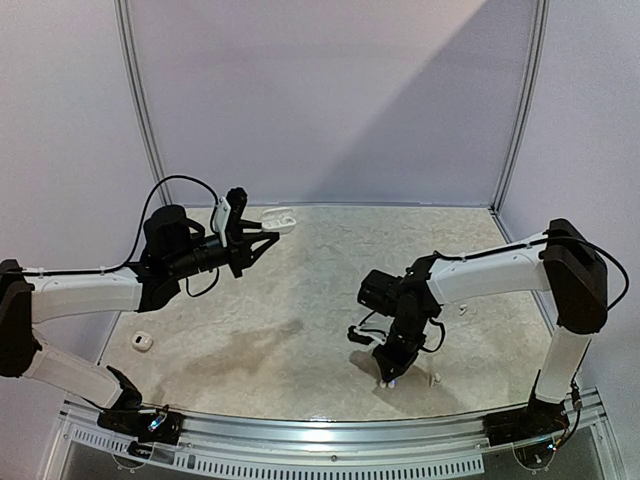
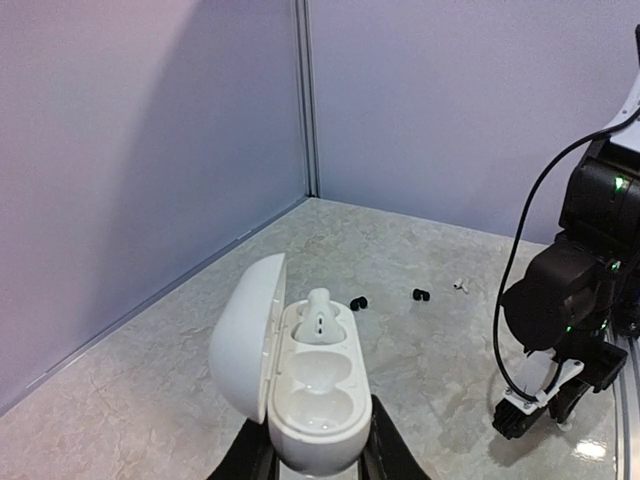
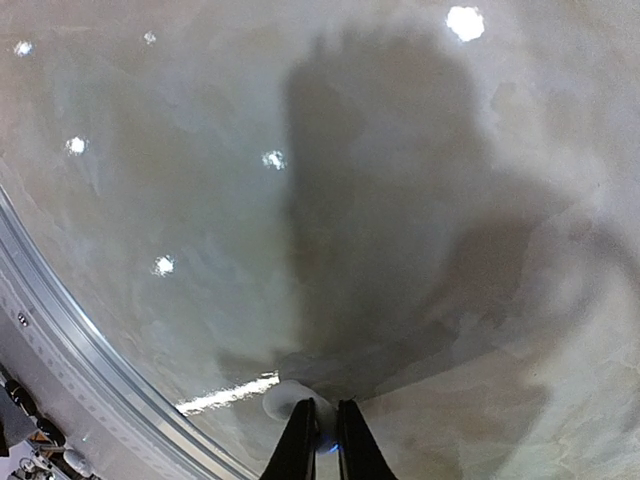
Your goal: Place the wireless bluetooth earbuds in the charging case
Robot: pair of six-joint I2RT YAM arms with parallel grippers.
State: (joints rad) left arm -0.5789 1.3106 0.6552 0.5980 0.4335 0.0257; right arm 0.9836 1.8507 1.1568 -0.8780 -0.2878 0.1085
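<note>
Your right gripper point(image 3: 322, 420), nearly closed, meets a white earbud point(image 3: 283, 398) at its tips, grip unclear; your left gripper point(image 2: 316, 452) clamps the open charging case point(image 2: 318, 395) well apart, raised leftward

Arms as I see them on my feeds:
- Left arm point(image 1: 85, 290): white tubular link shells, black joint housings, black base. A thin black cable point(image 1: 180, 178) arcs over the wrist motor.
- Right arm point(image 1: 495, 270): matching white shells, bulky black elbow block, glossy black wrist housings with small green lights point(image 2: 616, 183).
- Right gripper point(image 3: 325, 410): two slim, black, tapered fingers.
</note>
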